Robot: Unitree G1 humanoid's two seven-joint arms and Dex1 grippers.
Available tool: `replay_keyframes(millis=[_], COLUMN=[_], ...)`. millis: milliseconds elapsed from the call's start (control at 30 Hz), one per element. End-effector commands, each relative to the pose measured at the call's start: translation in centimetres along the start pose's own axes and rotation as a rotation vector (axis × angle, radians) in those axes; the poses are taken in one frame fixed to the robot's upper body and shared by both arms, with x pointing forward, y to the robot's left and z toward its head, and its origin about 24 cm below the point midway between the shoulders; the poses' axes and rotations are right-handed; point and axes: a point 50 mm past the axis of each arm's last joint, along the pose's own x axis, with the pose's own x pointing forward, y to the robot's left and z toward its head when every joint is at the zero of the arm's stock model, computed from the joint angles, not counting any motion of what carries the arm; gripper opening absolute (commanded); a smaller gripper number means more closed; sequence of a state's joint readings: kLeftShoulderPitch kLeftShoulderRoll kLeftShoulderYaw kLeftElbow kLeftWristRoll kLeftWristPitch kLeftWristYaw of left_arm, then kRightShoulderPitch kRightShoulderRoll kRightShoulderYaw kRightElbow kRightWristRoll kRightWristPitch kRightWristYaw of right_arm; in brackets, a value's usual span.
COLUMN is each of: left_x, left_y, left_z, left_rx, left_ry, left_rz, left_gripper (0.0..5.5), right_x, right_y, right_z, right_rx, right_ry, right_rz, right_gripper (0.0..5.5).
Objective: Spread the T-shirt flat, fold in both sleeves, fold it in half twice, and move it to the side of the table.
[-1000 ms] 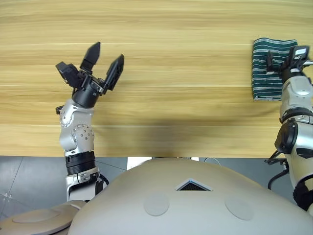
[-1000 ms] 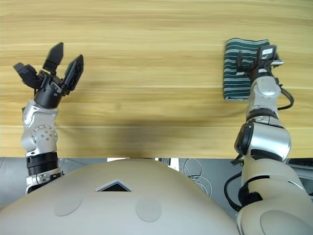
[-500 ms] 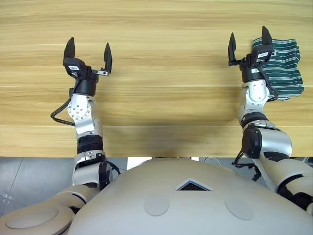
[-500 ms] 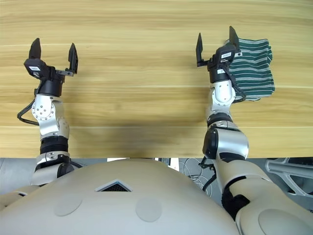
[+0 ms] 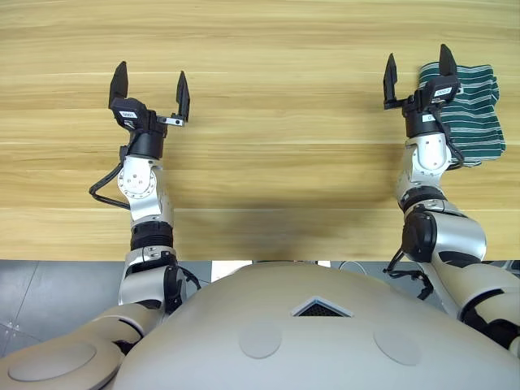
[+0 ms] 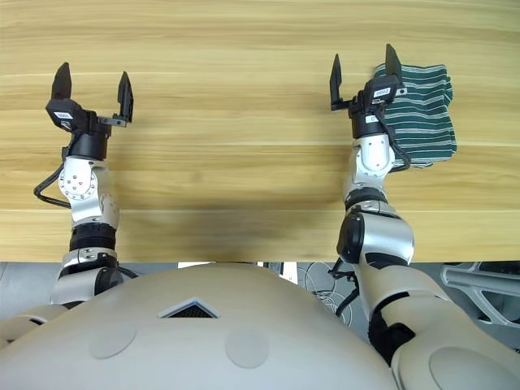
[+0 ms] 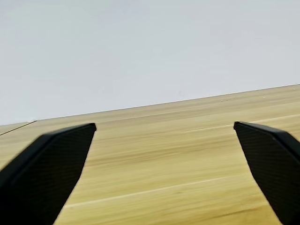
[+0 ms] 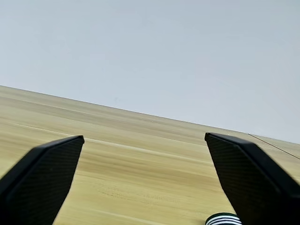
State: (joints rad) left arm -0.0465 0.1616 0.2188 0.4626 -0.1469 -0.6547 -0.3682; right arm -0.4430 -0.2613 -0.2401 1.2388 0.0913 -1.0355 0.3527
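Observation:
The T-shirt (image 5: 471,114), dark green with thin white stripes, lies folded into a small block at the right side of the wooden table (image 5: 276,122). My right gripper (image 5: 418,73) stands open just left of it, fingers apart and holding nothing; a corner of the T-shirt (image 8: 224,219) peeks in at the edge of the right wrist view. My left gripper (image 5: 151,85) is open over bare wood on the left half of the table, far from the shirt. Both left fingers (image 7: 44,173) frame bare tabletop in the left wrist view.
The table's near edge (image 5: 268,258) runs beneath my arms, with grey floor below it. A pale wall (image 7: 150,47) rises beyond the table's far edge.
The right arm moved off the folded T-shirt and swung left, clear of it, then both grippers settled about level, pointing forward and open. The left arm straightened from its tilted pose. Little moved in the last half second.

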Motion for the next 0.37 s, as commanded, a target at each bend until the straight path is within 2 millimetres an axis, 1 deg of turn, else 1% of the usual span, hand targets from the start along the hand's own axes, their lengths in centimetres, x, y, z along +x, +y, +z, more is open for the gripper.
replay_keyframes(millis=[33,367], left_x=[-0.27,-0.42], left_y=[-0.1,-0.27], left_z=[0.32,0.53], left_rx=[0.013,0.044], left_ry=[-0.014,-0.011], left_rz=[-0.002,-0.005], left_gripper=[5.39,5.39], right_x=[0.53,0.04], right_y=[0.51,1.22], right_z=[0.52,0.61], right_rx=[0.009,0.017], right_ry=[-0.042,-0.076], right_rz=[0.021,0.048], right_gripper=[4.8,4.8])
